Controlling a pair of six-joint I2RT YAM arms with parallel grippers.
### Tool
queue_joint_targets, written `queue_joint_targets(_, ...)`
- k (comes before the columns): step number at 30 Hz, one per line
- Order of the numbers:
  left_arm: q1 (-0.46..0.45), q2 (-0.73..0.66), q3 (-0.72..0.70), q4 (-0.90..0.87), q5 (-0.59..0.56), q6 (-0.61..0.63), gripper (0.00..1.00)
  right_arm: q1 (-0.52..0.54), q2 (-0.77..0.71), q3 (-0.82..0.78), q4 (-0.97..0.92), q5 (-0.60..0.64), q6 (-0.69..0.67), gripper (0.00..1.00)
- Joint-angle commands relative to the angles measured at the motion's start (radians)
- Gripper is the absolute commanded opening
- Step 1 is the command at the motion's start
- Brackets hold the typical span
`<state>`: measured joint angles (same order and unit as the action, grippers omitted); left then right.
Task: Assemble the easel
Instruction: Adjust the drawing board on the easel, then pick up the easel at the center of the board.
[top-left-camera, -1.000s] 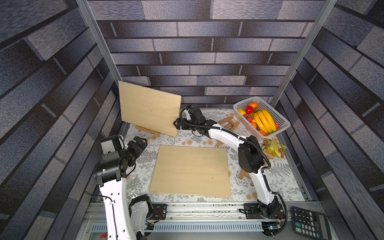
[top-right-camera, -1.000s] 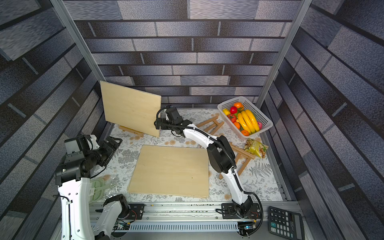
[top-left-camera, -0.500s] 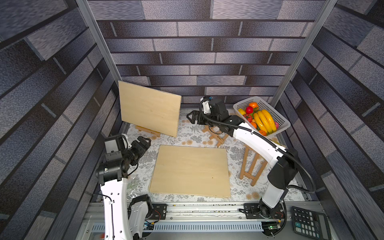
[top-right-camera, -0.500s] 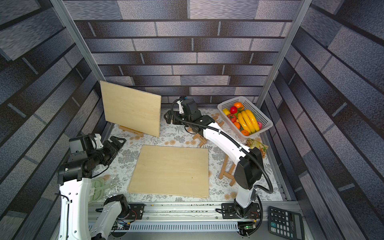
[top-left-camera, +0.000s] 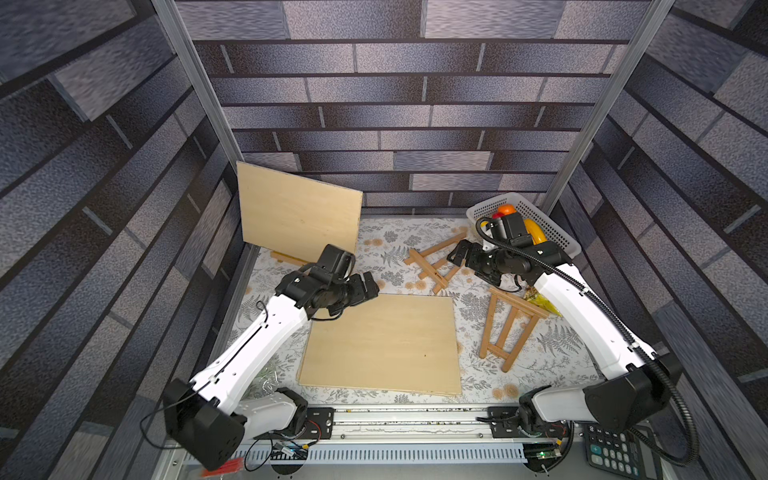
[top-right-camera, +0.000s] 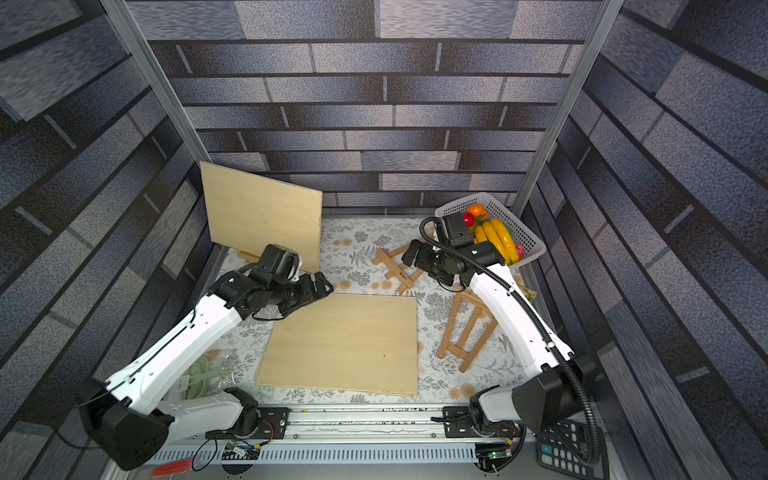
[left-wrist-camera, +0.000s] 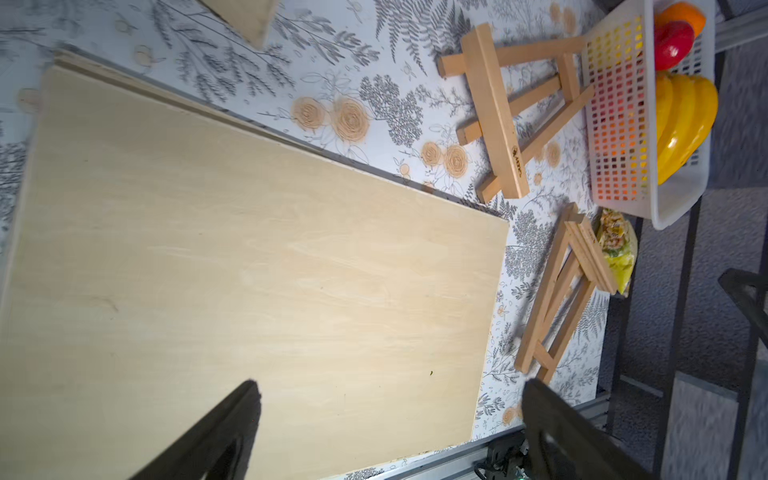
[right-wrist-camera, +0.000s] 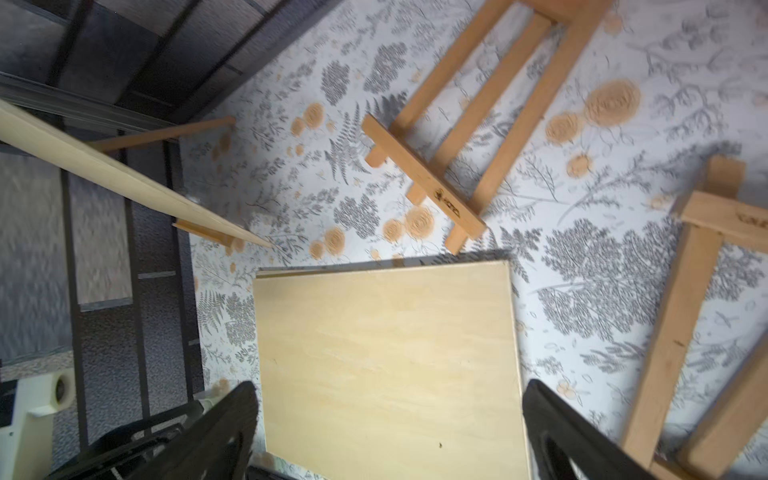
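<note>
One plywood board (top-left-camera: 297, 216) stands propped on a small wooden easel at the back left. A second board (top-left-camera: 382, 345) lies flat mid-table. Two more wooden easel frames lie on the cloth, one (top-left-camera: 434, 262) behind the flat board and one (top-left-camera: 509, 328) to its right. My left gripper (top-left-camera: 370, 286) hovers open over the flat board's far left corner, empty; the left wrist view shows that board (left-wrist-camera: 249, 270) below the spread jaws. My right gripper (top-left-camera: 459, 255) hangs open and empty beside the rear easel frame (right-wrist-camera: 457, 137).
A white basket (top-left-camera: 540, 224) of fruit sits at the back right, close behind the right wrist. A yellow snack bag (top-left-camera: 540, 301) lies by the right frame. A clear bag of green pieces (top-right-camera: 199, 374) is at the front left, a calculator (top-left-camera: 619, 453) at the front right.
My right gripper pulled back from the standing board's edge to the right, toward the basket. My left arm swung in from the left side to the flat board's far corner.
</note>
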<state>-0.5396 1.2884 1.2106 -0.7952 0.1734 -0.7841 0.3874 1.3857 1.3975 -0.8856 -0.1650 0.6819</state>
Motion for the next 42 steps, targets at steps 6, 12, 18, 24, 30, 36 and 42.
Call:
queue_joint_targets(6, -0.038, 0.169, 0.108, 0.096, 0.037, -0.008, 1.00, -0.038, 0.117, -0.064, -0.071, -0.105, 0.057, 0.92)
queue_joint_targets(12, -0.059, 0.216, 0.122, 0.038, 0.035, 0.052, 1.00, -0.067, 0.304, 0.040, -0.062, -0.075, 0.091, 0.72)
queue_joint_targets(18, -0.059, 0.173, 0.090, 0.002, 0.014, 0.093, 1.00, -0.076, 0.530, 0.291, -0.154, 0.036, 0.059, 0.68)
queue_joint_targets(24, -0.047, 0.113, 0.054, -0.024, 0.000, 0.128, 1.00, -0.092, 0.753, 0.505, -0.213, 0.073, 0.044, 0.63)
queue_joint_targets(30, -0.008, 0.060, -0.015, -0.010, 0.016, 0.118, 1.00, -0.113, 0.857, 0.632, -0.263, 0.108, 0.040, 0.62)
queue_joint_targets(36, 0.012, 0.057, -0.031, -0.006, 0.021, 0.121, 1.00, -0.144, 0.867, 0.604, -0.258, 0.114, 0.022, 0.61)
queue_joint_targets(42, 0.012, 0.085, -0.034, 0.028, 0.035, 0.099, 1.00, -0.168, 0.876, 0.574, -0.231, 0.097, -0.007, 0.61)
